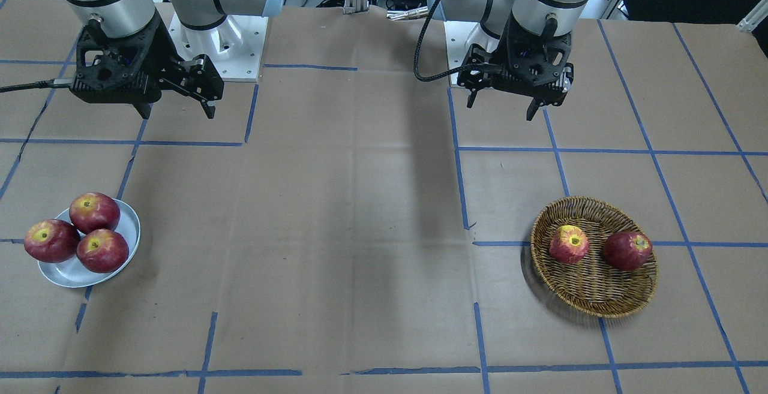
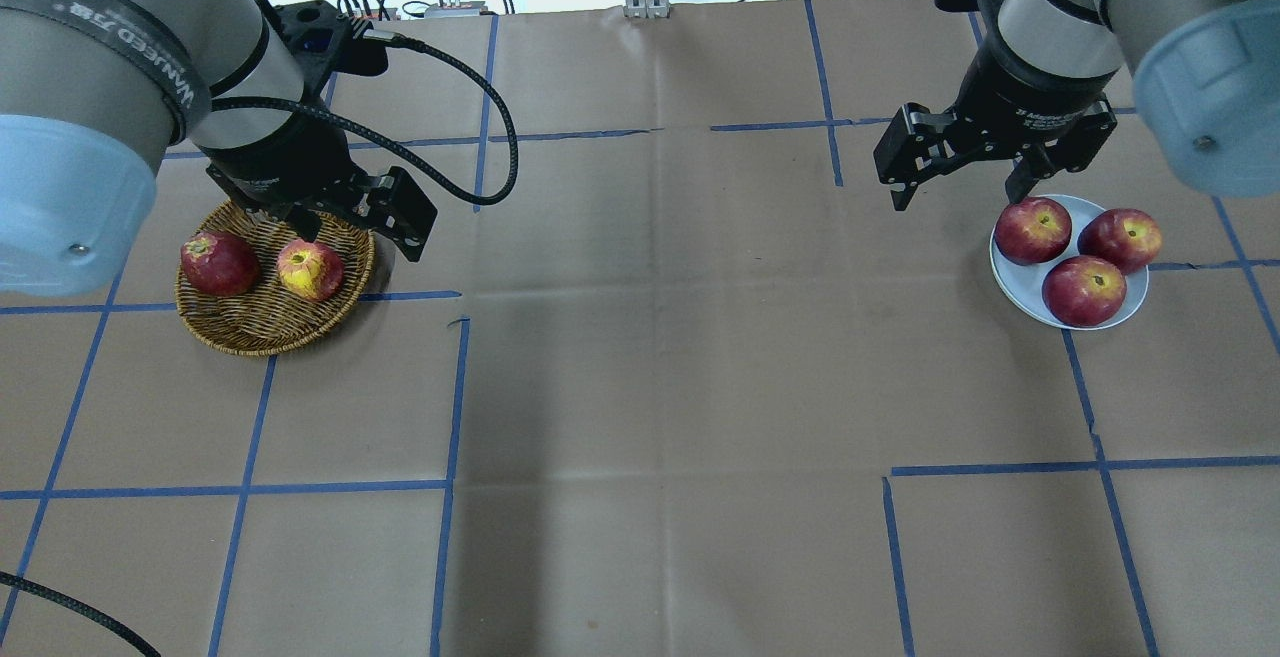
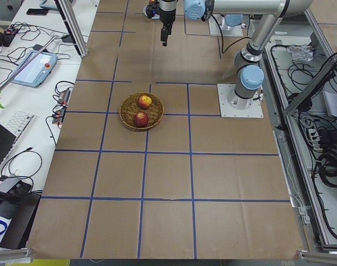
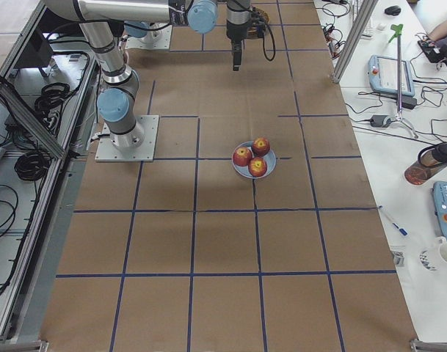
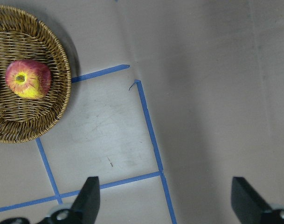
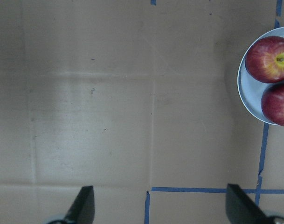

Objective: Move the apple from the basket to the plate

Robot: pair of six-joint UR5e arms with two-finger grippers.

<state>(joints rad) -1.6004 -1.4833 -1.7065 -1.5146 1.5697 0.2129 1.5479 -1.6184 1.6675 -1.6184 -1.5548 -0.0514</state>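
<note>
The apple (image 1: 569, 244), pale pink-red with a yellow top, lies in the wicker basket (image 1: 594, 307) beside a darker red apple (image 1: 627, 250). It also shows in the overhead view (image 2: 310, 270) and the left wrist view (image 5: 28, 78). My left gripper (image 2: 357, 242) hangs open and empty above the table beside the basket. The plate (image 2: 1010, 277) holds three dark red apples (image 2: 1084, 290). My right gripper (image 2: 958, 197) hangs open and empty above the table just beside the plate (image 1: 72, 274).
Brown paper with blue tape lines covers the table. The wide stretch between basket and plate is bare paper. The arm bases (image 1: 222, 46) stand at the robot's side of the table. Desks with cables and keyboards lie beyond the table's far side.
</note>
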